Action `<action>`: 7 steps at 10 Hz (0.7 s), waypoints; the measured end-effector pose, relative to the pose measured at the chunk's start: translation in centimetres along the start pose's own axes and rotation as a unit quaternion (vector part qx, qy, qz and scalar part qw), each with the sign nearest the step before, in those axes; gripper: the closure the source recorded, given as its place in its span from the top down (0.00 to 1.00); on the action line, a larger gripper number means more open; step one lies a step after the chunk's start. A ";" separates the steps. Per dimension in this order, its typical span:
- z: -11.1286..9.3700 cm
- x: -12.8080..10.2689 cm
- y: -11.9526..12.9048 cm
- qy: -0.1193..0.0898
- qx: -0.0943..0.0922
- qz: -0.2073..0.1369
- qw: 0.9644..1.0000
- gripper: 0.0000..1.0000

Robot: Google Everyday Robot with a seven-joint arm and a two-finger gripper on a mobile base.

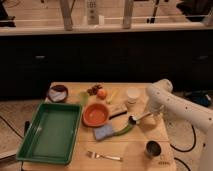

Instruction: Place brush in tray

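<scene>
End effector [153, 118]: at the brush [139, 118] handle's end; I can't tell its opening or hold.
Handling: light, stiff, slim; I'd grip mid-handle.

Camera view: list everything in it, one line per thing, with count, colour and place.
table: one, light wood, centre of view
tray: one, green, left part of the table
bowl: one, orange, mid-table, right of the tray
brush: one, white handle with dark head, just right of the bowl
sponge: one, blue, in front of the bowl
vegetable: one, green, curved, right of the sponge
fork: one, silver, front edge
metal cup: one, dark grey, front right corner
white cup: one, white, back right
small bowl: one, dark, back left corner
fruit: one, orange, back centre
arm: one, white, reaching in from the right
gripper: one, low over the table right of brush and vegetable
</scene>
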 end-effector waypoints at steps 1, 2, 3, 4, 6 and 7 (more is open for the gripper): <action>0.0 0.0 0.0 -0.001 0.000 -0.001 1.000 0.48; 0.0 -0.1 0.0 -0.002 0.000 -0.002 1.000 0.41; 0.0 -0.1 0.0 -0.002 -0.002 -0.003 1.000 0.30; -0.1 -0.1 0.1 -0.002 -0.003 -0.003 1.000 0.18; -1.1 0.1 0.5 0.003 0.001 -0.001 1.000 0.03; -2.0 0.4 0.8 0.008 0.005 0.003 1.000 0.01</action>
